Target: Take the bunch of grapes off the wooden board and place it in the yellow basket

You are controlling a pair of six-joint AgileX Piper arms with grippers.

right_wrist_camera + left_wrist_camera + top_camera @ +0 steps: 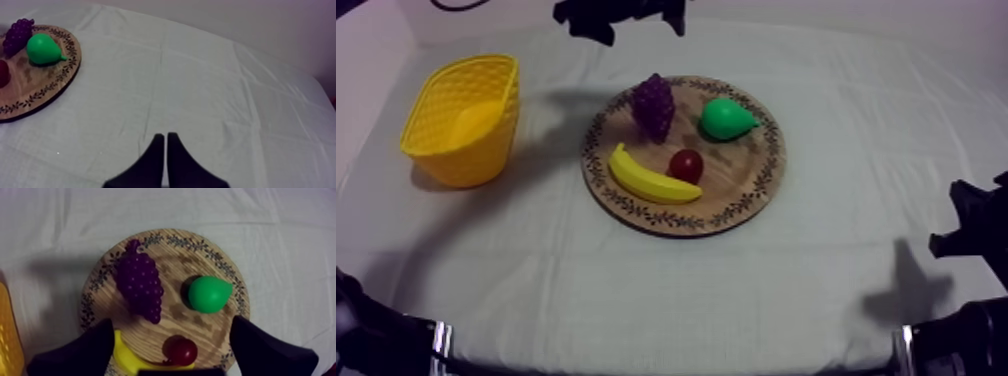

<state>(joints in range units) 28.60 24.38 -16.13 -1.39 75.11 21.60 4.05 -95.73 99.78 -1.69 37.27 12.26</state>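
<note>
A purple bunch of grapes (654,104) (140,286) lies on the far left part of the round wooden board (756,178) (175,243). With it on the board are a green pear (726,118) (209,293), a banana (648,178) and a small red fruit (685,165) (181,350). The yellow basket (464,120) stands left of the board. My left gripper (170,333) hangs open high over the board, its fingers wide apart and nothing between them. My right gripper (165,142) is shut on nothing over bare cloth, to the right of the board.
Part of my left arm (621,15) shows dark at the table's far edge behind the board. My right arm (976,225) sits low at the right edge. Cloth lies bare in front of the board and to its right.
</note>
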